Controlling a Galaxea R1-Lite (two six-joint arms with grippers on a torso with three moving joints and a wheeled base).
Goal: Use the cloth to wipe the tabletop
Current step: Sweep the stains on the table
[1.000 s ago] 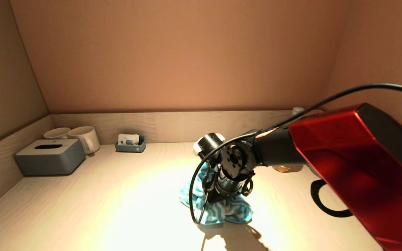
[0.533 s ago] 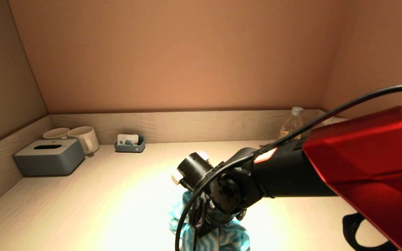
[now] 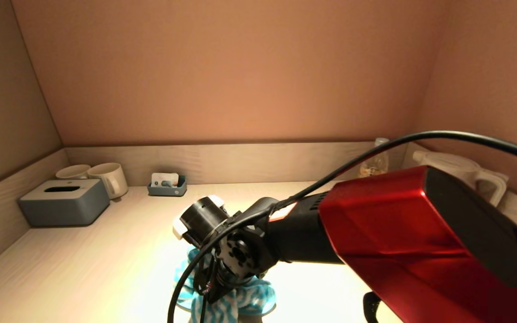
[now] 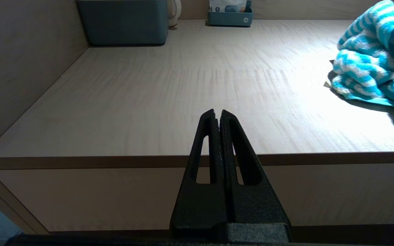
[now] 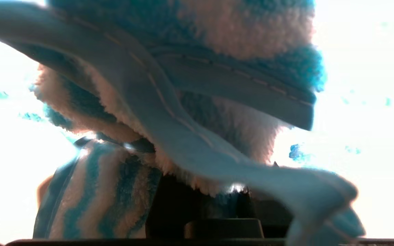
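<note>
The blue-and-white striped cloth (image 3: 240,303) lies bunched on the light wooden tabletop (image 3: 106,251), near its front edge and a little left of the middle. My right gripper (image 3: 216,294) points down into the cloth and is shut on it, pressing it to the table. In the right wrist view the cloth (image 5: 197,102) fills the picture and hides the fingers. The cloth also shows in the left wrist view (image 4: 364,68). My left gripper (image 4: 217,114) is shut and empty, parked above table height, just out past the table's front edge.
A grey tissue box (image 3: 63,201) and two white mugs (image 3: 108,177) stand at the back left, and a small blue tray (image 3: 167,185) stands against the back wall. A bottle (image 3: 375,163) and a white kettle (image 3: 460,170) stand at the back right. Walls close in three sides.
My right arm has dragged the cloth from the middle of the table toward the front edge and to the left. The left arm has not moved.
</note>
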